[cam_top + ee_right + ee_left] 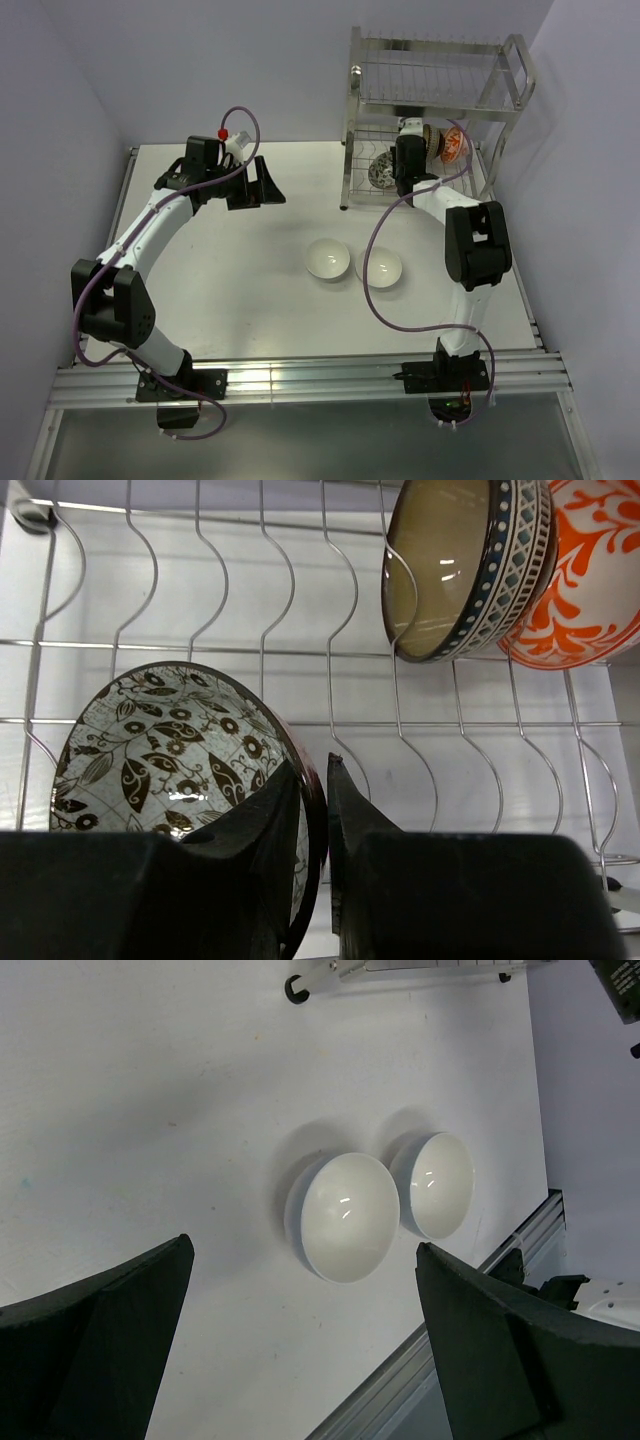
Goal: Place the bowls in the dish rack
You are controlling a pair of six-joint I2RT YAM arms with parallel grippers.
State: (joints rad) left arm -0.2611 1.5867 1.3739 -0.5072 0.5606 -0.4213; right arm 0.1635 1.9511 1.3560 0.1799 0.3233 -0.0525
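Note:
The dish rack (437,43) stands at the table's back right. Its lower tier holds a dark brown bowl with a tan inside (450,565) and an orange-red patterned bowl (590,570), both on edge in the wire slots (330,650). My right gripper (312,770) reaches into that tier, shut on the rim of the grey-white patterned bowl (150,750), which is tilted at the rack's left (381,173). Two plain white bowls (345,1215) (435,1182) sit side by side on the table, also visible from above (327,258) (379,267). My left gripper (303,1250) hovers open at the back left (255,185), holding nothing.
The white table (250,290) ends in a metal rail (300,375) at the near edge. A rack foot (296,987) shows in the left wrist view. Purple cables loop off both arms, and walls close in on the left and right.

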